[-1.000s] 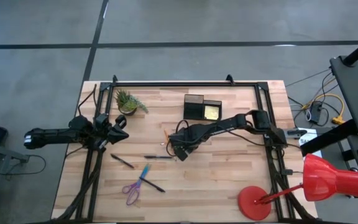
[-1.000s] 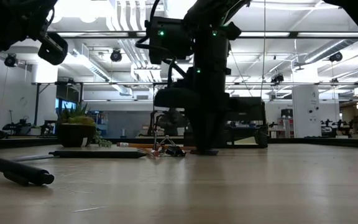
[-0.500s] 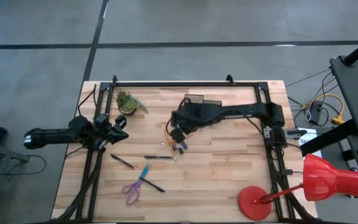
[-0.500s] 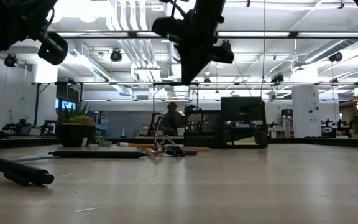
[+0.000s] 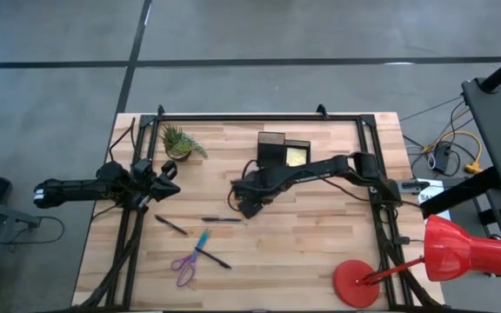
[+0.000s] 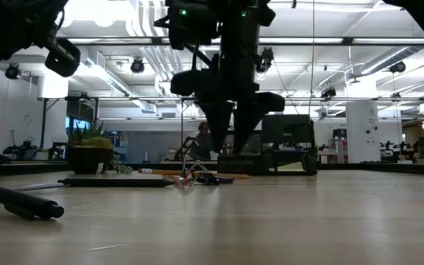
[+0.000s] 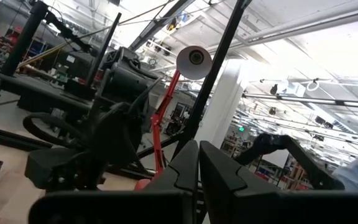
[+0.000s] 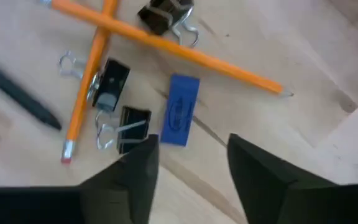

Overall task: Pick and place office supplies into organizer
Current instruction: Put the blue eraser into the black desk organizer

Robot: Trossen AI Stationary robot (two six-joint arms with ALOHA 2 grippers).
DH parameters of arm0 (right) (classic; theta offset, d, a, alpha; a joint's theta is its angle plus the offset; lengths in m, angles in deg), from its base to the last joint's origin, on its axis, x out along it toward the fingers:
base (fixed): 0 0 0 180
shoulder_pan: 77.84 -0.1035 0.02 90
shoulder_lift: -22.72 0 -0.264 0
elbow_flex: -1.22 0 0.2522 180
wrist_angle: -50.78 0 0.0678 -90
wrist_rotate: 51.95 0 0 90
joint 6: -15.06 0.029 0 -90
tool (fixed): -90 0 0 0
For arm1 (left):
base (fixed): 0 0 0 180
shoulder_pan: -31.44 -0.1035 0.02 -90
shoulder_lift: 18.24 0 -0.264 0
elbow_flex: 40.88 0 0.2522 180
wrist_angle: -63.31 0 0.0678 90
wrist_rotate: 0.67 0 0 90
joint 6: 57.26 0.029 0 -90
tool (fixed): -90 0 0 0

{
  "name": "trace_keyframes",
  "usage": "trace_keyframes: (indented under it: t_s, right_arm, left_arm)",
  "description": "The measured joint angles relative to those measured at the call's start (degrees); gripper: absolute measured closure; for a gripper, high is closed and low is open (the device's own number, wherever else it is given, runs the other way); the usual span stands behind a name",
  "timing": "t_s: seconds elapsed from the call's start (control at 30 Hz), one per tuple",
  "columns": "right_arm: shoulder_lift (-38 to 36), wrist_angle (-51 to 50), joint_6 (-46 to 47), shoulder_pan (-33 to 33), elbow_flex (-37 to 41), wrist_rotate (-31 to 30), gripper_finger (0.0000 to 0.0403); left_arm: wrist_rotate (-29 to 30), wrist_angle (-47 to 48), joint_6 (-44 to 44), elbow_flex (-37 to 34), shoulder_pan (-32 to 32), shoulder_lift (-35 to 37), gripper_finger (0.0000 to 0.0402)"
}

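My right gripper (image 8: 188, 171) hangs over the table (image 5: 320, 252) with fingers spread and nothing held — below it lie two crossed orange pencils (image 8: 166, 45), a blue eraser (image 8: 181, 110) and binder clips (image 8: 112, 81). The organizer (image 5: 283, 152) sits just beyond. My left gripper (image 7: 199, 180), fingers pressed together, waits near the table's left edge.
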Motion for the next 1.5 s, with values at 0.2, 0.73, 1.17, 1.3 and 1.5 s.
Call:
trace_keyframes:
  t_s: [0.2, 0.73, 1.17, 1.3, 1.5]
  right_arm:
    - [2.78, 1.89, 0.26, 0.32, 0.09, -0.11, 0.0189]
    - [4.25, 5.08, -0.19, 0.66, 0.52, -0.33, 0.024]
    - [4.25, 6.37, 0.2, 0.58, 1.42, -0.63, 0.0296]
    - [4.53, 6.7, 0.1, 0.56, 1.42, -1.1, 0.0283]
    - [6.23, 6.74, 0.06, 0.6, 1.11, 0.66, 0.0283]
  left_arm:
    - [0.0, 0.0, 0.0, 0.01, 0.0, 0.04, 0.0402]
    - [0.01, 0.0, -0.01, 0.01, -0.01, 0.07, 0.0402]
    - [0.02, 0.0, -0.02, 0.0, 0.0, 0.04, 0.0402]
    - [0.02, 0.0, -0.02, 0.01, 0.0, 0.06, 0.0402]
    - [0.0, 0.01, -0.01, 0.01, 0.0, 0.05, 0.0402]
